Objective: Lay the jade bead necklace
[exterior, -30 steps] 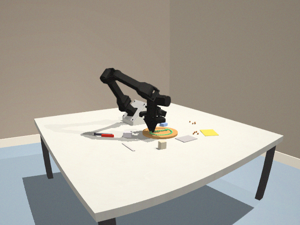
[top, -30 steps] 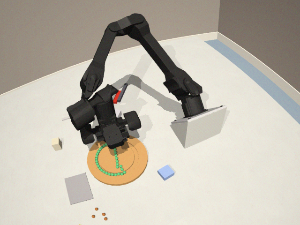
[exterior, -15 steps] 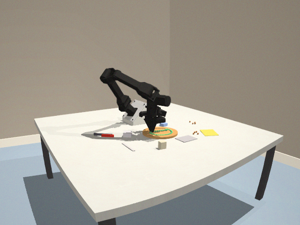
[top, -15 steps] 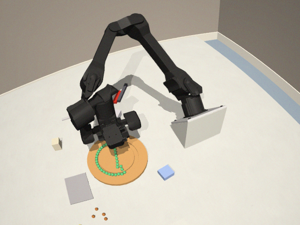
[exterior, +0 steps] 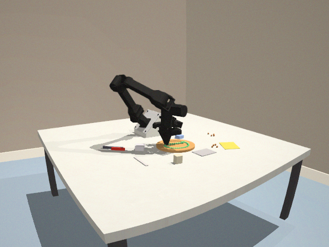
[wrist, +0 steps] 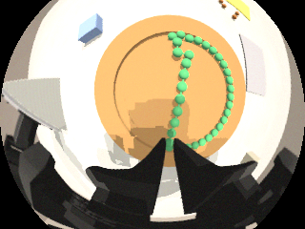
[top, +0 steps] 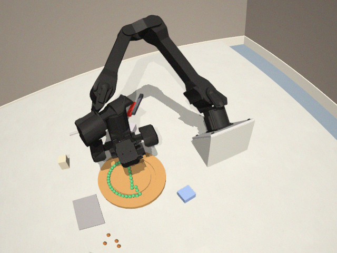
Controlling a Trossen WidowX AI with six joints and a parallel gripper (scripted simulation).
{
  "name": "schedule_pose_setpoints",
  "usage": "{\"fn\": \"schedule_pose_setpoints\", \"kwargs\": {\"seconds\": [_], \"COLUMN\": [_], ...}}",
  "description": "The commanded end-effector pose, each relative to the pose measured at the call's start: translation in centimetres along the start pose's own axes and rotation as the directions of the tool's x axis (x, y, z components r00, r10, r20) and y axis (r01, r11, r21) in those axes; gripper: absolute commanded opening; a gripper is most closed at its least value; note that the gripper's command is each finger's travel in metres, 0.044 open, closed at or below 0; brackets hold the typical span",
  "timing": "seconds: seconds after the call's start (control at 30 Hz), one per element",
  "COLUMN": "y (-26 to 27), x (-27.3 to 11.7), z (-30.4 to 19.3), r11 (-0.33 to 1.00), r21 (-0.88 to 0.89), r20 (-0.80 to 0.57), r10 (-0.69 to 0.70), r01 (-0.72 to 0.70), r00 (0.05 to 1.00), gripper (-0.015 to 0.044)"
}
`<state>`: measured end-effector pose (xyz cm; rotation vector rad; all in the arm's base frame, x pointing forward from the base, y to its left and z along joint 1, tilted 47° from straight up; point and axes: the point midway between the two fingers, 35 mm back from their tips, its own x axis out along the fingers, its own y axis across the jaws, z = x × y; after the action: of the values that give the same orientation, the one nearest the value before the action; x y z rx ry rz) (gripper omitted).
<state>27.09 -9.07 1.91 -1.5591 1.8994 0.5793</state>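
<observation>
Gripper point(top: 130, 163) point(exterior: 166, 144) point(wrist: 170, 141) pointing down at the board's edge zone; jaws nearly together, pinched on a bead of the jade bead necklace point(top: 108, 178) point(exterior: 188, 144) point(wrist: 231, 88) as far as the wrist view shows; tips themselves hidden from the top.

From the tips, the loose bead run goes straight out ahead, up the wrist view, its long axis crossing the middle of the round bead board point(top: 160, 179) point(exterior: 193, 147) point(wrist: 106, 91); it kinks near the far side, doubles back a little, then joins the curved run; that curve follows the groove point(top: 150, 176) point(wrist: 114, 91) on the right in the wrist view, back to just beside the jaws; whether every bead there is fully seated, cannot tell.

Bare groove arc is left of the straight run in the wrist view, on the side of the angled base mount point(top: 231, 144) point(exterior: 143, 133) point(wrist: 38, 100); next move likely takes the straight run sideways that way; far kink probably needs its own nudge; risk: pulling too hard could lift seated beads out.

Blue block point(top: 186, 193) point(exterior: 179, 136) point(wrist: 91, 29) off the board, well apart.
</observation>
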Motion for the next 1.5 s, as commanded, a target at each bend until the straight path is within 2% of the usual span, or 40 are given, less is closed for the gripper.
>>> {"fn": "schedule_pose_setpoints", "kwargs": {"seconds": [0.0,1.23,1.47], "y": [0.0,1.1,1.0], "x": [0.0,0.2,-0.1], "z": [0.0,-1.0,-0.9], "r11": [1.000,1.000,1.000], "r21": [0.001,-0.007,-0.004], "r20": [0.000,-0.007,-0.001], "r10": [0.000,0.001,0.002], "r01": [0.000,-0.001,-0.002], "r00": [1.000,1.000,1.000], "gripper": [0.0000,0.0000,0.0184]}}
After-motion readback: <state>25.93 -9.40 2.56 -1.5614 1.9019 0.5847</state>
